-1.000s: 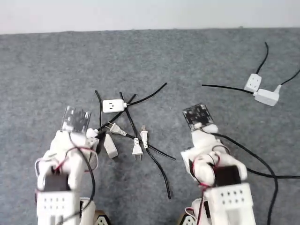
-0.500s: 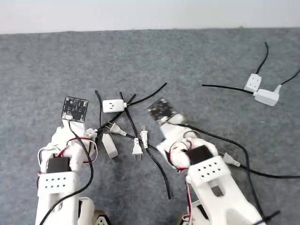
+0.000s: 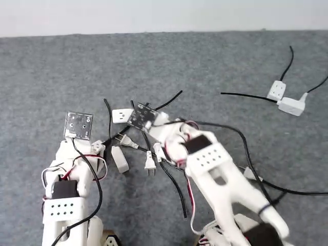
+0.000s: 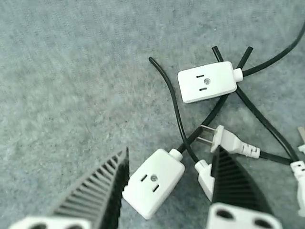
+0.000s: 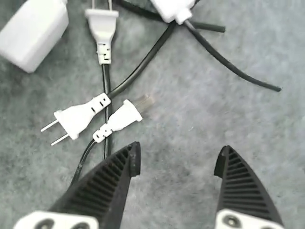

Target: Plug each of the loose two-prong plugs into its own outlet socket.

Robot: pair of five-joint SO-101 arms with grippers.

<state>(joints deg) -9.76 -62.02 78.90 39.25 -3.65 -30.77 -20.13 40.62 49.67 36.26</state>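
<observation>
Big swing to the left by the right arm since a second ago, off bare grey tabletop and over to the tangle of black cords in the middle. Only a slight shift by the left arm.

Right gripper low over the tabletop, jaws spread wide, nothing between them. Just past the fingertips, two loose plugs lying flat, side by side and nearly touching: the near plug with prongs aimed back toward the arms' bases, and the middle plug with prongs aimed the opposite way. A little farther on, the slanted plug, lying on a cord.

Left gripper also down close to the tabletop, jaws wide apart and clamping nothing. Between them the near socket, face up, slots showing, flat on the surface rather than pinched. Beyond it the far socket, also face up, with cords crossing at its tail end. Slanted plug between the two sockets, prongs bare, not inserted anywhere.

Well apart from all this, toward the far right of the tabletop, a pair of white sockets just beside each other, each with its own cord. Cannot tell whether anything is plugged in there.
</observation>
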